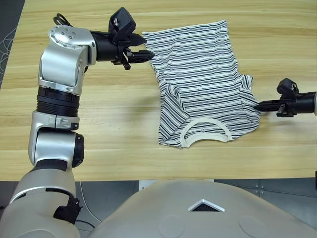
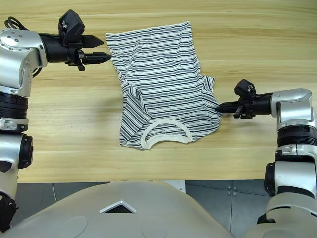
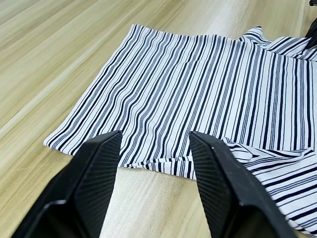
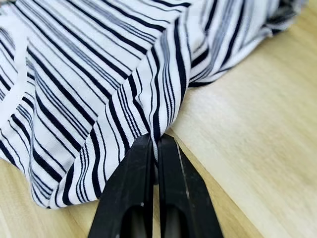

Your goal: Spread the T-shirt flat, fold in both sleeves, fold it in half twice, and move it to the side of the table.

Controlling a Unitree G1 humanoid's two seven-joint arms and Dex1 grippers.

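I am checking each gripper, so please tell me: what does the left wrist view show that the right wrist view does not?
Only the left wrist view: the left gripper with fingers open, facing a flat hem corner of the T-shirt. Only the right wrist view: the right gripper with fingers shut, tips against a bunched shirt edge, and the white collar. Both: the striped shirt lying on the wooden table.

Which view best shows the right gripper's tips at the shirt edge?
Right wrist view: the right gripper is shut, tips against the T-shirt's folded edge; whether cloth is pinched is unclear. Both eye views show it small, side-on at the shirt's right edge. Left wrist view faces the shirt's other end.
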